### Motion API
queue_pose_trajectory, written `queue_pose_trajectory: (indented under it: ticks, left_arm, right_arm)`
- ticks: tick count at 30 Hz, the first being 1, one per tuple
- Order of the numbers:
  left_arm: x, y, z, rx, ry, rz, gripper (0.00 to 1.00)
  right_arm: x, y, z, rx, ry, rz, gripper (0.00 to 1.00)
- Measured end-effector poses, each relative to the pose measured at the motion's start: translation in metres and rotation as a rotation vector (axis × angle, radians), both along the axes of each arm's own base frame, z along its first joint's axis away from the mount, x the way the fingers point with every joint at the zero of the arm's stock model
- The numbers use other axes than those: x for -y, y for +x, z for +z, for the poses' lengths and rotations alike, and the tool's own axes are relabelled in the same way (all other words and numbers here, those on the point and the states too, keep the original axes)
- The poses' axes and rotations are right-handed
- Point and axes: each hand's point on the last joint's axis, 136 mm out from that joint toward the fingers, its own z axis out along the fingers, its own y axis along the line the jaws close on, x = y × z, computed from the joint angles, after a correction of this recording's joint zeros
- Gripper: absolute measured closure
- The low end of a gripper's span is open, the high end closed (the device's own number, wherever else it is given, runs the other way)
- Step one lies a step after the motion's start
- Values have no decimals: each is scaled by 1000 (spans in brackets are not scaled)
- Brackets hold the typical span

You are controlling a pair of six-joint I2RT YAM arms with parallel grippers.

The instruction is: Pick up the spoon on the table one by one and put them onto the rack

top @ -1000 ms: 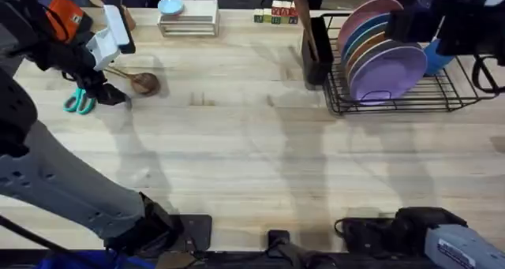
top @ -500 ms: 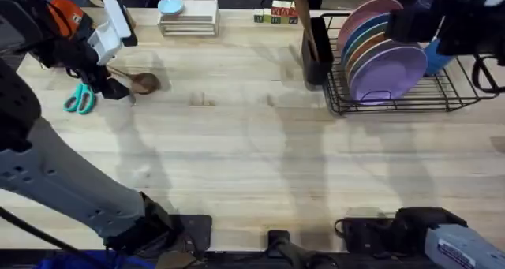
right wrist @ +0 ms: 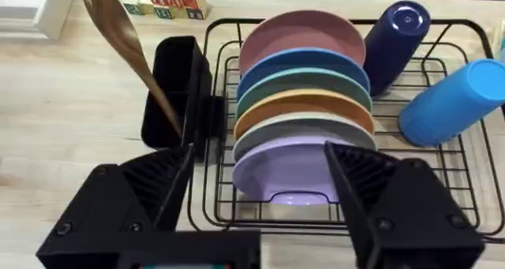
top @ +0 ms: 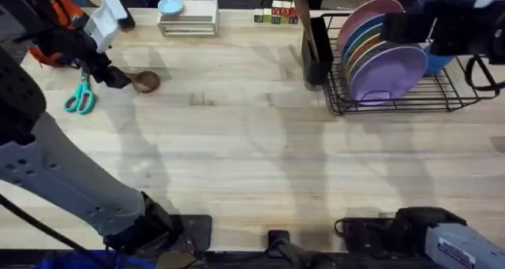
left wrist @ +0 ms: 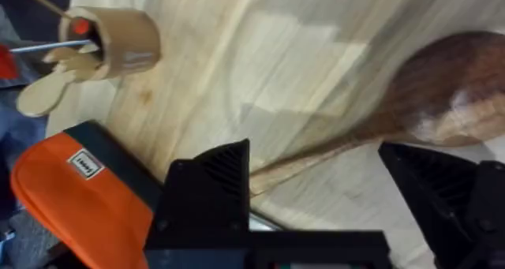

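Left gripper (left wrist: 316, 194): jaws wide above spoon (left wrist: 442, 95) handle on counter (top: 252, 158), not yet lined up to pinch | right gripper (right wrist: 256, 198): jaws wide, empty, over rack (right wrist: 442, 162).

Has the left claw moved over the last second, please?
Yes. In the overhead view the left claw has shifted toward the table's far edge, away from the scissors, with the spoon lying beside it.

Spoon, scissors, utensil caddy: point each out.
spoon (left wrist: 450, 80): left wrist view, dark bowl.
scissors (top: 77, 102): overhead view, teal handles.
utensil caddy (right wrist: 170, 95): right wrist view, black side wall.
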Motion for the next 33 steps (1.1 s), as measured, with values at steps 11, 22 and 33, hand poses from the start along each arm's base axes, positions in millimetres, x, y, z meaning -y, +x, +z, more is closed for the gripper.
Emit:
queue_pose_trajectory:
  ticks: [11,22,33]
  left_arm:
    - [-2,3,-8,-26,-27,24,9]
    - [0,-18,-19,-144,-96,9,10]
    - [-2,-19,-21,-131,-116,-43,10]
  right_arm:
    - [0,0,0,0,0,0,8]
    - [0,0,0,0,1,2,8]
    - [0,0,0,0,1,2,8]
